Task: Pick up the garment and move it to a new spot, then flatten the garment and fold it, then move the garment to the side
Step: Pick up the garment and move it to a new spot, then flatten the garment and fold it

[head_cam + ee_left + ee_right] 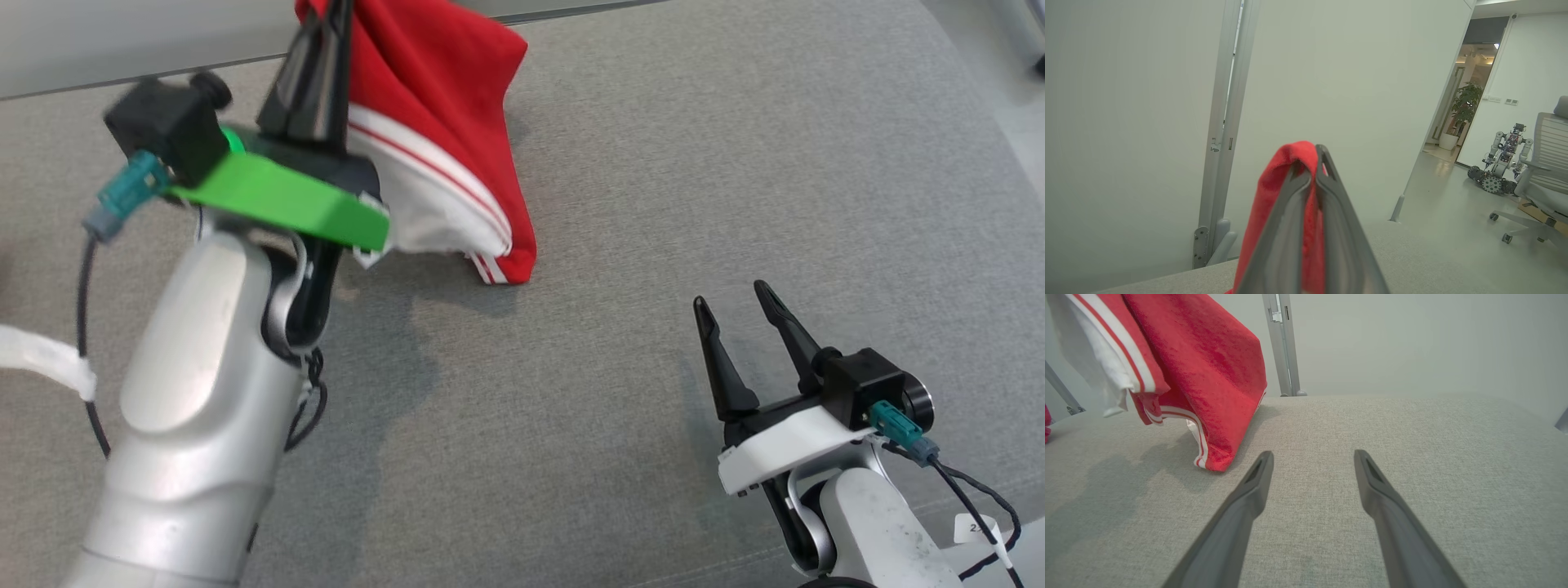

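Garment point(441, 122) hangs pinched in the closed left gripper point(1312, 163), raised for carrying, corner touching the grey surface point(653, 204); right gripper point(732, 294) near the garment gapes empty.

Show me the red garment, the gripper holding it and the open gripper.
red garment point(441, 90): head view, its red cloth.
left gripper point(1312, 162): left wrist view, between its shut fingertips.
right gripper point(731, 292): head view, between its open fingertips.

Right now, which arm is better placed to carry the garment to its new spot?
Left. The left gripper is shut on the red garment, which hangs from it; the right gripper is open and empty.
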`<state>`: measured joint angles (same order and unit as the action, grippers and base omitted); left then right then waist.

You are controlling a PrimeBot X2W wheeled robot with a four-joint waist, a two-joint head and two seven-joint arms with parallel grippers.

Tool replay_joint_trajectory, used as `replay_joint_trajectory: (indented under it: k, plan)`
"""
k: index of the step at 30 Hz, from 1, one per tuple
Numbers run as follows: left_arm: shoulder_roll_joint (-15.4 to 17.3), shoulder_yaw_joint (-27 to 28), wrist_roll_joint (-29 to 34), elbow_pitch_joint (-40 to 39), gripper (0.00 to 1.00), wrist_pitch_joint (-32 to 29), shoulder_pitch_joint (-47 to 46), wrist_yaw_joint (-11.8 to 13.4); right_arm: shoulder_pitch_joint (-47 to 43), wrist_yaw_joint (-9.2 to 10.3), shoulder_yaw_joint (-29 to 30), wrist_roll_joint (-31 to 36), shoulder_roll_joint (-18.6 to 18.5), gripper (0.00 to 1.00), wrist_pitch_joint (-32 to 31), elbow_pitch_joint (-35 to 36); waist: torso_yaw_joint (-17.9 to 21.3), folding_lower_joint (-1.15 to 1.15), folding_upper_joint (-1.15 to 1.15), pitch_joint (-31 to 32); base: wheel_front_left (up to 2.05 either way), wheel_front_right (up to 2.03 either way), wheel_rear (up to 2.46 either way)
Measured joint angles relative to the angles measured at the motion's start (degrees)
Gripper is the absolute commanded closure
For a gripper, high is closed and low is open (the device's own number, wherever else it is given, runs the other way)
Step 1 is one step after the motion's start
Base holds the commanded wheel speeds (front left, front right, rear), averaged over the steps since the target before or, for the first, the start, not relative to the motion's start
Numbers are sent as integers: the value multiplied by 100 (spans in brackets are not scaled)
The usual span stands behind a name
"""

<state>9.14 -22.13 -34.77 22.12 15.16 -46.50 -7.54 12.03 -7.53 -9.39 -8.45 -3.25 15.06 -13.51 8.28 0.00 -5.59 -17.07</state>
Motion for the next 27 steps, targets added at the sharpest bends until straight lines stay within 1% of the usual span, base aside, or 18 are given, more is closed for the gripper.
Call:
replay_joint_trajectory:
  k: [3,4,5,6,8,10,15,19,23,27]
  plan:
    - [-138,220,268,247,100,-2,630,0,-6,0,-1,1,7,0,0,3,173,0,0,32,0,0,0]
    - [-168,343,359,338,78,-2,848,0,-9,0,3,1,7,0,0,2,221,0,0,42,0,0,0]
    - [-200,485,403,399,51,-2,1062,0,-13,0,11,1,9,0,0,2,259,0,0,53,0,0,0]
    - [-197,557,625,446,0,-1,1274,1,-19,0,10,2,12,0,0,3,291,0,0,66,0,0,0]
    - [-175,552,1034,441,0,-2,1656,0,-26,0,18,5,20,0,0,2,330,0,0,95,0,0,0]
    - [-259,849,1244,427,0,-2,2007,0,-33,0,24,36,11,0,0,11,327,0,0,126,0,0,0]
    - [-320,1449,1831,157,0,-2,2814,0,-100,0,36,66,18,0,0,22,202,0,0,226,0,0,0]
    - [-448,1866,2100,-191,0,-2,3437,0,-130,0,-35,63,20,0,0,25,97,0,0,347,0,0,0]
    - [-498,2398,2354,-601,0,-2,3995,1,-246,0,-62,59,27,0,0,11,-12,0,0,495,0,0,0]
    - [-592,2743,2517,-851,0,-2,4433,9,-322,0,-75,55,31,0,0,-8,-132,0,0,650,0,0,0]
